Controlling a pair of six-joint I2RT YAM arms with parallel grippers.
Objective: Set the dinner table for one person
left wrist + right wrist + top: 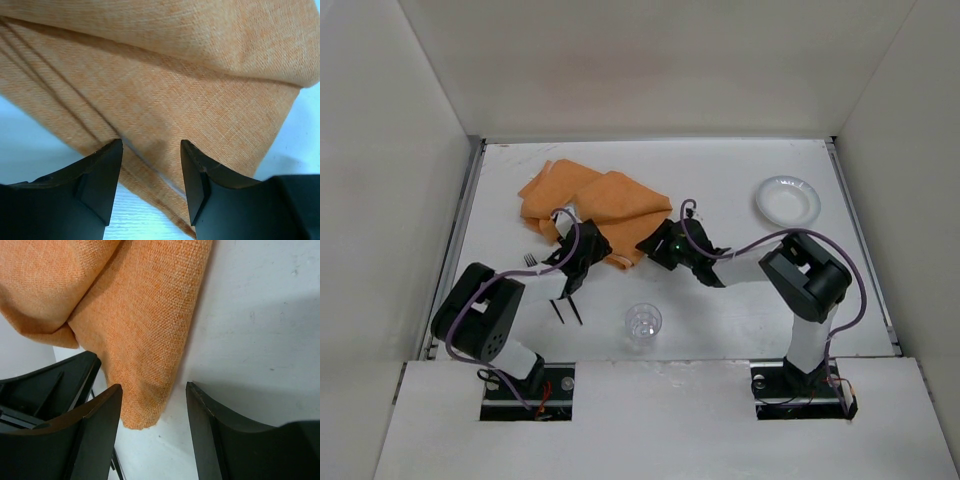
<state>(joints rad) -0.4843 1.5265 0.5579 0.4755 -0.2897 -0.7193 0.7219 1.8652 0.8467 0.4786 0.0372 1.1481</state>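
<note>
Clear glass (643, 322) upright, white bowl (787, 200) far right, left gripper (151, 146), right gripper (154, 388) both spread at orange cloth (610, 200)

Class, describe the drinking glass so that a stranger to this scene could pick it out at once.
Start at the white table, about midway along its near edge. The glass stands there upright, nearer than the orange cloth. It alone is see-through; the bowl at the far right is solid white.

orange cloth (200, 100) looks coarsely woven (matt), the dinner table (740, 170) smooth and matt.
</note>
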